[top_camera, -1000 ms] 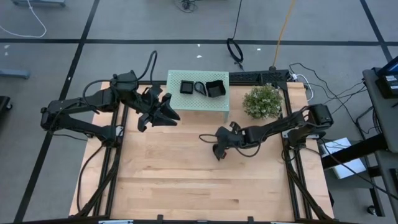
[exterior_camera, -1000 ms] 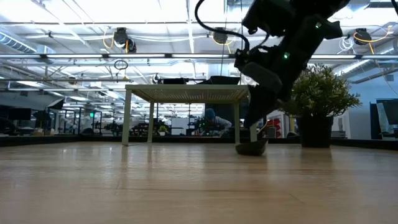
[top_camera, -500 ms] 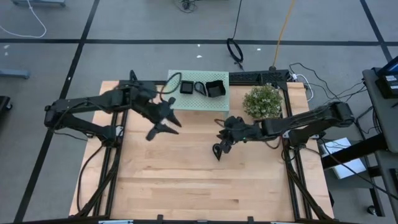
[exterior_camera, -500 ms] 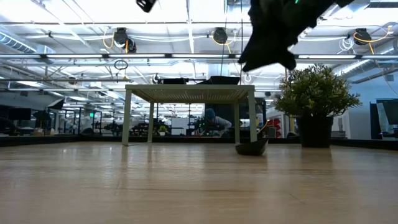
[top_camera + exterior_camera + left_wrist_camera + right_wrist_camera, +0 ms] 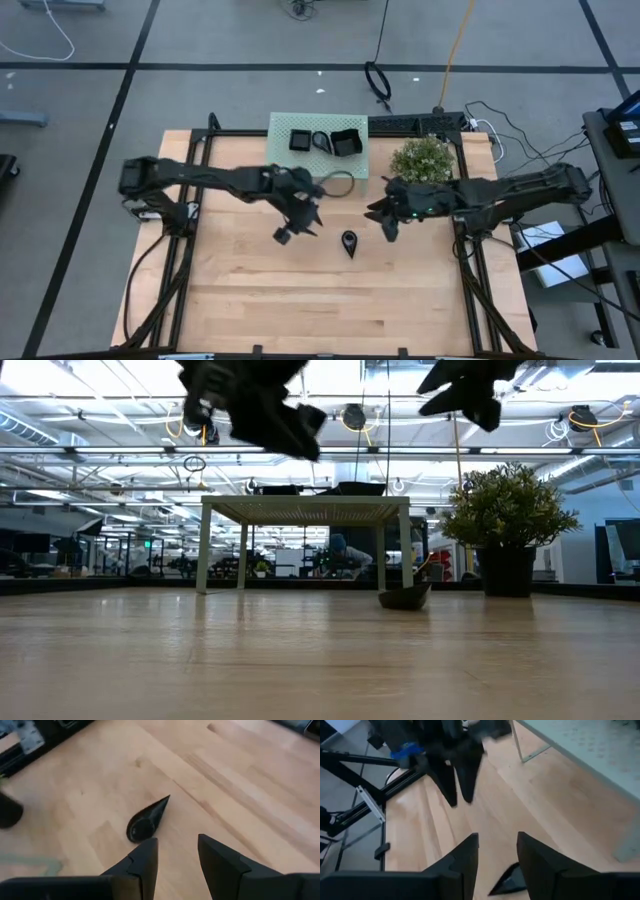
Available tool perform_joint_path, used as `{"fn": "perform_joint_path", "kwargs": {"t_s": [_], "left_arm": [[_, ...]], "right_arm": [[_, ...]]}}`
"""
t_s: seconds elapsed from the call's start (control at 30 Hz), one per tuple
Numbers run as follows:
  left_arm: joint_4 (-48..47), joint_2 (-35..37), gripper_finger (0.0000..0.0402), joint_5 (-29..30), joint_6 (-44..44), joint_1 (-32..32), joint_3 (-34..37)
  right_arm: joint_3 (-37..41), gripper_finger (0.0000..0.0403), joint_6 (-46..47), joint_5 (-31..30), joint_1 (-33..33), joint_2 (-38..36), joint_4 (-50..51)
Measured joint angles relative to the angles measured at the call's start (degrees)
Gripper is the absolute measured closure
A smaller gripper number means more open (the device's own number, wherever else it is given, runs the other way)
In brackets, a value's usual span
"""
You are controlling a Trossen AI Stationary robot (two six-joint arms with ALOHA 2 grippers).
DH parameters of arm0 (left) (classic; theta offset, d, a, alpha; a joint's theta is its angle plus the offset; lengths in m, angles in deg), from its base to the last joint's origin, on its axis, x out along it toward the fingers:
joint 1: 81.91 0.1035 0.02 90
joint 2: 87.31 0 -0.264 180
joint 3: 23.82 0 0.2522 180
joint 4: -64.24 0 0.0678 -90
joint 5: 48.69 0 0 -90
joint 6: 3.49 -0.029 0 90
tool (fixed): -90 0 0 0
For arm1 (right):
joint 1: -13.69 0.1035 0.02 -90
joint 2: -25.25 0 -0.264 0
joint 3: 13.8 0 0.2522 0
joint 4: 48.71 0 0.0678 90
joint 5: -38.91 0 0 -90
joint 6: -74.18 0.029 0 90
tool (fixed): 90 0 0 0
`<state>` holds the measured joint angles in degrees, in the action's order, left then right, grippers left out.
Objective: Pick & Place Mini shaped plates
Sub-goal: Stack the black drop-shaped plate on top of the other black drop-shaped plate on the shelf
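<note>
Teardrop plate's sitting loose on the table

Three plates (image 5: 345, 142) on the green stand (image 5: 285, 158); teardrop plate (image 5: 348, 243) lies between the left gripper (image 5: 296, 230) and right gripper (image 5: 385, 225), both spread apart, empty.

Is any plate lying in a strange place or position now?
Nothing looks damaged or spilled. One teardrop plate lies alone and flat on the wooden table, apart from the three black plates on the green stand. The left gripper and right gripper both hang open, holding nothing.

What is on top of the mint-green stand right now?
Two black mini plates sit on the stand, a black teardrop plate between them. From table level its top surface is mostly hidden.
</note>
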<state>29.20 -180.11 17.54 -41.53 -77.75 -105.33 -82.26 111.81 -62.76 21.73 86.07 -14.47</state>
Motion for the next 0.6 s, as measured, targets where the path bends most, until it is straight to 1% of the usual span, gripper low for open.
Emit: {"fn": "perform_joint_path", "kwargs": {"t_s": [0.1,0.23,0.33,0.47,0.6], "left_arm": [[6.5,-4.6,0.0256,0.4,-3.2,-1.1,0.0],[15.9,-10.4,0.0256,4.2,-6.3,-2.8,0.0],[21.1,-14.5,0.0256,6.2,-7.3,-4.1,0.0],[26.4,-19.6,0.0256,6.4,-7.3,-5.6,0.0],[31.2,-23.6,0.0256,6.6,-6.9,-6.9,0.0]], "right_arm": [[0.0,0.0280,-0.8,-0.1,0.4,-3.0,3.2],[0.2,0.0282,-1.3,-0.1,1.5,-6.3,7.5],[2.1,0.0284,-2.3,-0.1,2.7,-8.7,8.0],[7.0,0.0284,-2.5,-0.2,4.1,-11.7,5.1],[13.9,0.0287,-2.5,-0.2,4.8,-14.7,-2.0]]}}
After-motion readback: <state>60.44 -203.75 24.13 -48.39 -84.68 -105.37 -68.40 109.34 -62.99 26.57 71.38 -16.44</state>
